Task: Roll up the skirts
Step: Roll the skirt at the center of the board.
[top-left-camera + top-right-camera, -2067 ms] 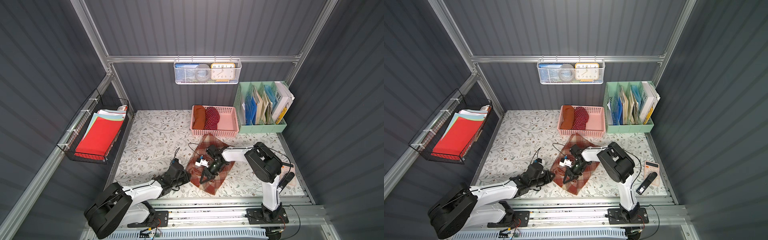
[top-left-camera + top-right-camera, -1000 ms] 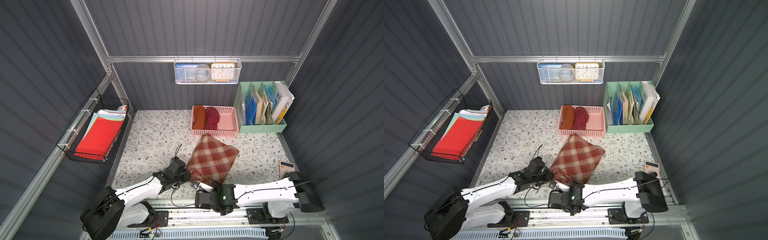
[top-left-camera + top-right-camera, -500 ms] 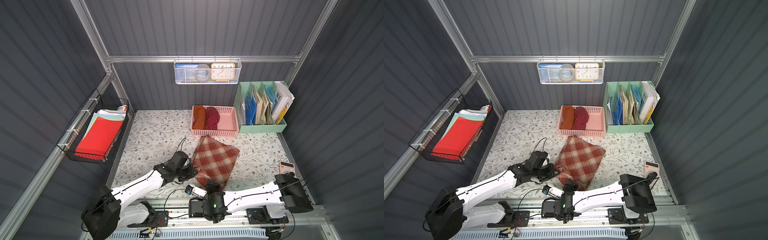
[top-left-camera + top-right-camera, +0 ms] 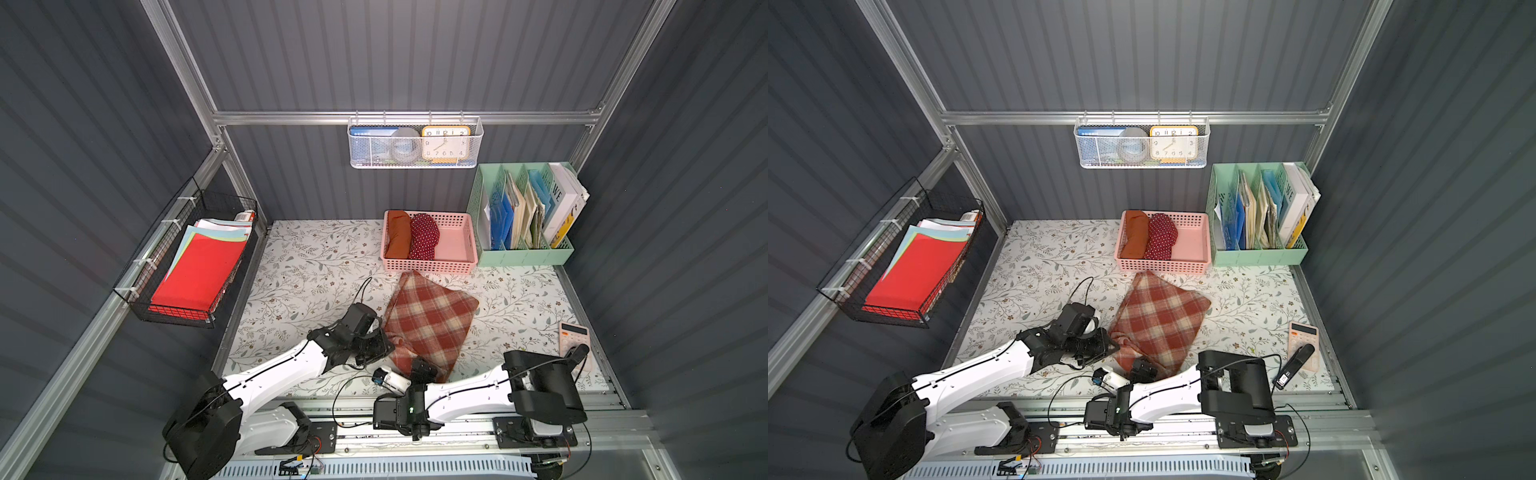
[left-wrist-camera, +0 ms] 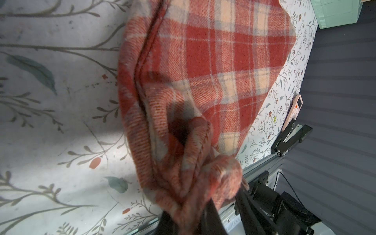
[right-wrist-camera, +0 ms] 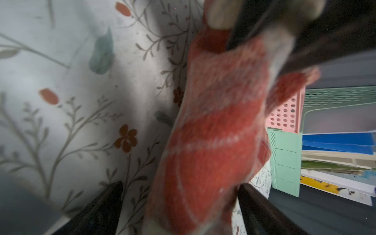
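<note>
Low in the middle of both top views, your plaid skirt (image 4: 432, 324) (image 4: 1158, 320) lies spread on the floral table (image 4: 316, 266), just in front of the pink basket (image 4: 455, 266). Its near left corner is bunched and lifted off the surface. That corner is clenched in your left gripper (image 4: 384, 347). In the left wrist view the dark fingers (image 5: 250, 213) are pinched on a wad of the cloth at the bottom of the frame. The left arm runs from its base left to a bent elbow at the lower left of the frame, then its forearm runs diagonally up and right, low over the table, with its wrist turned toward the skirt. Your right gripper (image 4: 424, 370) sits at the skirt's near edge with its jaws spread wide. In the right wrist view the cloth hangs between the two parted fingers (image 6: 97, 209), ungripped. The right arm is folded, running left along the front rail from its base at the lower right, then angling up to the skirt. Inside the basket, the rust-orange skirt (image 4: 397, 235) and polka-dot skirt (image 4: 424, 237) lie rolled side by side at its left end.
</note>
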Motion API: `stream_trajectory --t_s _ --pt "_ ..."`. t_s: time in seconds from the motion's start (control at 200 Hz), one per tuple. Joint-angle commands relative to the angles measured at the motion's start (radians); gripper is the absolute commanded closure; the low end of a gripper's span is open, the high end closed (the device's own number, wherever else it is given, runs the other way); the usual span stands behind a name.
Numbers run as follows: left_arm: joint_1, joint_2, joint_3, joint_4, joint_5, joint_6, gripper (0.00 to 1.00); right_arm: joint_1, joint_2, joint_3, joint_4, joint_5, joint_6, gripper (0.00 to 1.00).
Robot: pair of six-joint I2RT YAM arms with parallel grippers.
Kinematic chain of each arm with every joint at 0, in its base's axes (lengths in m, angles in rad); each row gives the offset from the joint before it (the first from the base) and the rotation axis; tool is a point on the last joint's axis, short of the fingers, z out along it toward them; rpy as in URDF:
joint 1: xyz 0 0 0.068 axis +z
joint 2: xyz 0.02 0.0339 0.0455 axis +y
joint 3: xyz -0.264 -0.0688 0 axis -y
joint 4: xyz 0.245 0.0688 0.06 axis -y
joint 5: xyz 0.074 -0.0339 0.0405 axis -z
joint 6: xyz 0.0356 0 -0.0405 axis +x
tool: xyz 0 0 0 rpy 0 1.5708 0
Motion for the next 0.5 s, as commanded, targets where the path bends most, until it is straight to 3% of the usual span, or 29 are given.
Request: stream_trajectory --t_s 0.0,0.2,0.345,0.495 --pt "-0.006 -0.022 -0.026 0.001 0.03 -0.034 1.0 -0.008 0.054 0.014 -0.005 0.084 0.022 0.06" --pt "-0.006 -0.03 -0.039 0.008 0.035 -0.044 1.0 -0.034 0.1 0.015 0.069 0.092 -0.03 0.09" --pt "-0.005 -0.053 -0.052 0.008 0.033 -0.063 1.0 -0.036 0.119 0.023 0.02 0.175 0.014 0.28" --pt "-0.005 -0.053 -0.072 0.036 0.044 -0.072 1.0 -0.035 0.116 0.028 -0.016 0.223 0.051 0.42"
